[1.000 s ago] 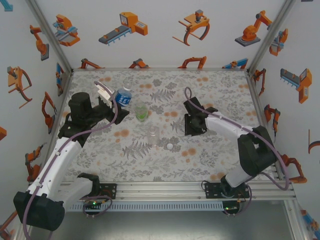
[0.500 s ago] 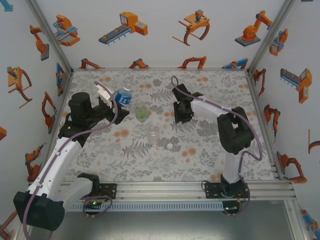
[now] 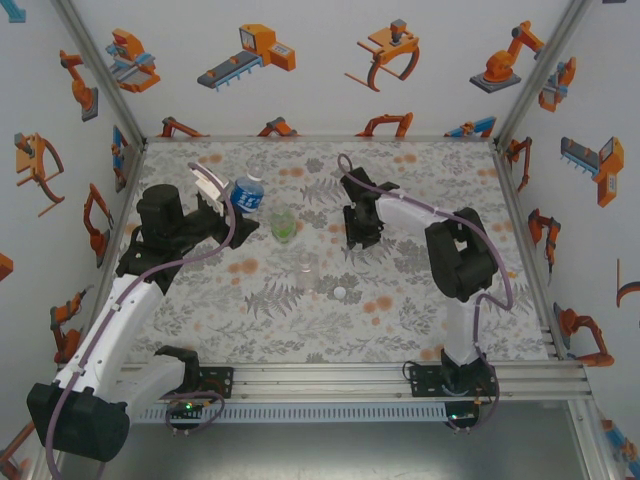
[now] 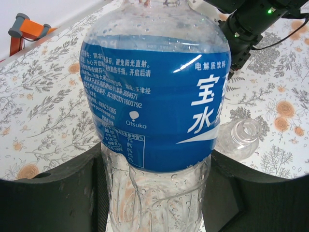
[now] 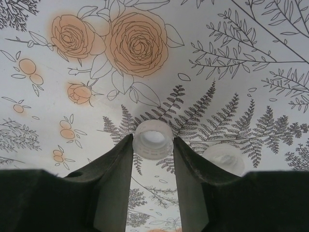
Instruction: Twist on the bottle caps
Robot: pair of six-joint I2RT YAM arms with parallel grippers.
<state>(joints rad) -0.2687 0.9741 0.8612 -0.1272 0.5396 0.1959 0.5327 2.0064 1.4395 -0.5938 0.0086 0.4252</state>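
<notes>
Centring my right claw (image 5: pixel 152 145) on a white bottle cap (image 5: pixel 153 137) is the step in hand. In the wrist view the cap lies on the floral table (image 5: pixel 231 58), open side up, with a finger close on either side. They look to be touching its wall, but I cannot tell whether I am pinching it yet or only bracketing it. To do this well, I judge I should close evenly so neither finger shoves the cap sideways, and grip low on the wall so it comes up level. A second cap (image 5: pixel 223 157) sits just beside my right finger, and I should not nudge it.

My left claw (image 4: pixel 154 198) is clamped on the blue-label bottle (image 4: pixel 154 96), holding it upright at the far left of the table. The bottle must not turn in my fingers when the cap is twisted on. The green-tinted bottle (image 3: pixel 284 226) stands near it. The clear bottle (image 3: pixel 309 268) stands nearer to me with its neck open, and another white cap (image 3: pixel 340 292) lies just beside it.

Against a second ago, my right arm has swung in from the right side of the table towards the middle and its elbow has folded up. My left arm, the three bottles and the cap by the clear bottle sit as they did.
</notes>
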